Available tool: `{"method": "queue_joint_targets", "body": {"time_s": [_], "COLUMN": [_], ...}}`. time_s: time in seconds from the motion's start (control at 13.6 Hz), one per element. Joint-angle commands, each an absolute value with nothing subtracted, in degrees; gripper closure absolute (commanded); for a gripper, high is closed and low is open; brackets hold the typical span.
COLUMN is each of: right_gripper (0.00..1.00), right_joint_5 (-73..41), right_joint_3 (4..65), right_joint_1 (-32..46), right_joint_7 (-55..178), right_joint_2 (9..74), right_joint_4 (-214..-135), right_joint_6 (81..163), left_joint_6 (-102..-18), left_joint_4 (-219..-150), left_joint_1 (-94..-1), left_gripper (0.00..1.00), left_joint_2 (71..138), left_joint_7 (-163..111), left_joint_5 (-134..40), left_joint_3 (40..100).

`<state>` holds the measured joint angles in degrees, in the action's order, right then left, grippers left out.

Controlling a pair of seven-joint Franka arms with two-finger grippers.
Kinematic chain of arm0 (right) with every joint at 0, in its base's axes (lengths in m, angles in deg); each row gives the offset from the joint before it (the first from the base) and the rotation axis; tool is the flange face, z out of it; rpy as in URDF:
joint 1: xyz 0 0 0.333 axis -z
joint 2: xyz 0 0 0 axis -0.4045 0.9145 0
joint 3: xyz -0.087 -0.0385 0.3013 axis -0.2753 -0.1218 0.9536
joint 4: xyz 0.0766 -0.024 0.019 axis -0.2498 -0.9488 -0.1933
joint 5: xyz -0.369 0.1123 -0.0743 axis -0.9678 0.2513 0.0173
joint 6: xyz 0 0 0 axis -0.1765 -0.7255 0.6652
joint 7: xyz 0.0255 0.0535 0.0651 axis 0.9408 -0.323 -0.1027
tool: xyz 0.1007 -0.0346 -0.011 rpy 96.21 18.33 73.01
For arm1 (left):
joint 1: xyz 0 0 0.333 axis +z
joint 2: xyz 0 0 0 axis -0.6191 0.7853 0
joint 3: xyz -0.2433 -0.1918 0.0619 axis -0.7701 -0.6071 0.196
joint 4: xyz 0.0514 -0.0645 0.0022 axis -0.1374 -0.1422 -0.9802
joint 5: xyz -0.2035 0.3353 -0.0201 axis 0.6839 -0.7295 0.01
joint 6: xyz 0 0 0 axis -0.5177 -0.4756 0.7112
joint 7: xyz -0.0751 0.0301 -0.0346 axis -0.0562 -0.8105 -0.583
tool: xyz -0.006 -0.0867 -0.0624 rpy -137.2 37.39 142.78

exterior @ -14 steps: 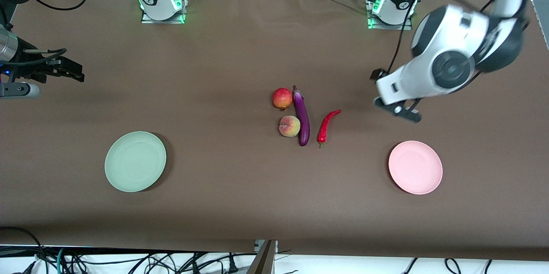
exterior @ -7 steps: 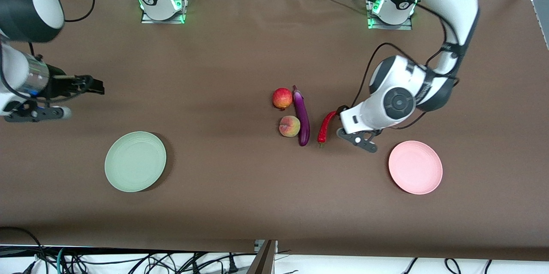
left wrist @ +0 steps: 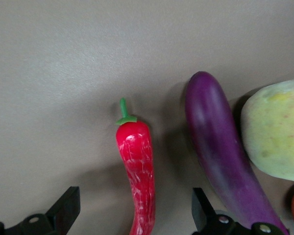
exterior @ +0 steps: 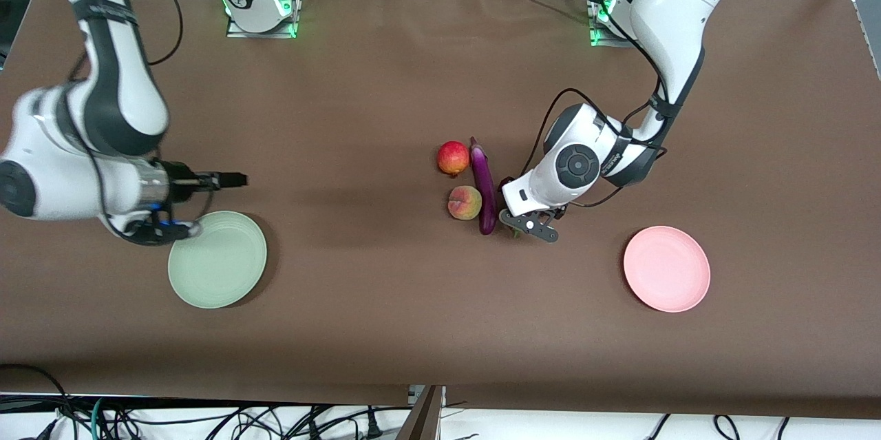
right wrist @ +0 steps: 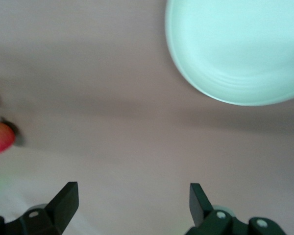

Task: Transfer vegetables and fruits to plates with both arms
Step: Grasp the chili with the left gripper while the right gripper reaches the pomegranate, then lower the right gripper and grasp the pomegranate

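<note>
A: What do the vegetables and fruits look like?

B: In the middle of the front frame a slim glossy purple eggplant (exterior: 484, 186) lies on the brown counter (exterior: 385, 302), stem end toward the top. A red fruit (exterior: 453, 158) touches its upper part and a paler peach (exterior: 464, 203) its lower part, both on the side toward the right arm's end. The red chili (left wrist: 136, 169) lies just beside the eggplant on the side toward the left arm's end.

A: And the plates?

B: The mint plate (exterior: 217, 259) sits at lower left of the frame, the pink plate (exterior: 666, 268) at lower right, both bare.

A: Do the wrist views add anything?

B: The left wrist view shows the chili's green stem and mottled skin, which the front view hides under the arm; only a tip shows there. The right wrist view shows the mint plate's ringed rim and the red fruit at its edge.

A: The arms?

B: The left arm bends down from the upper right, with the left gripper (left wrist: 134, 213) over the chili, fingers (left wrist: 64, 209) spread to either side of it. The right arm curls in from the upper left, with the right gripper (right wrist: 132, 208) over bare counter beside the mint plate's upper edge, fingers (right wrist: 63, 203) spread, nothing between them.
</note>
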<state>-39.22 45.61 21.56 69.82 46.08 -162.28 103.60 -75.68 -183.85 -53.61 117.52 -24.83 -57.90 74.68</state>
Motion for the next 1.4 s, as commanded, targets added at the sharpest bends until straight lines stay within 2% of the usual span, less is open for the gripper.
{"method": "queue_joint_targets", "body": {"time_s": [0.0, 0.07, 0.29, 0.37, 0.44, 0.59, 0.73, 1.32], "right_gripper": [0.00, 0.00, 0.00, 0.00, 0.00, 0.00, 0.00, 0.00], "right_joint_5": [-38.3, -38.3, -38.3, -38.3, -38.5, -38.9, -39.0, -38.3], "right_joint_3": [45.5, 45.5, 45.5, 45.5, 45.4, 45.3, 45.2, 45.3], "right_joint_1": [13.2, 10.3, 2.6, 0.2, -2.3, -6.4, -9.4, -14.5], "right_joint_7": [80.4, 84.0, 91.6, 95.2, 98.2, 101.6, 104.5, 109.9], "right_joint_2": [47.3, 48.0, 50.0, 50.9, 51.6, 53.8, 55.9, 60.1], "right_joint_4": [-161.4, -161.4, -161.4, -161.4, -161.3, -161.4, -161.4, -161.3], "right_joint_6": [107.7, 109.1, 115.2, 117.3, 119.2, 123.0, 127.0, 135.6], "left_joint_6": [-77.0, -77.0, -77.0, -76.9, -76.9, -76.3, -73.5, -64.4], "left_joint_4": [-184.4, -184.4, -184.4, -184.4, -184.4, -184.4, -183.9, -181.3], "left_joint_1": [-54.5, -55.0, -55.4, -55.5, -55.7, -55.8, -55.1, -53.8], "left_gripper": [0.06, 0.06, 0.29, 0.46, 0.56, 0.87, 0.91, 0.93], "left_joint_2": [118.0, 118.4, 118.5, 118.5, 118.6, 118.2, 117.1, 109.8], "left_joint_7": [-27.3, -28.2, -29.1, -29.1, -29.9, -31.5, -31.4, -29.9], "left_joint_5": [-62.5, -62.9, -63.1, -63.1, -63.1, -63.1, -63.1, -67.7], "left_joint_3": [75.2, 75.3, 75.3, 75.3, 75.3, 75.3, 75.6, 85.0]}}
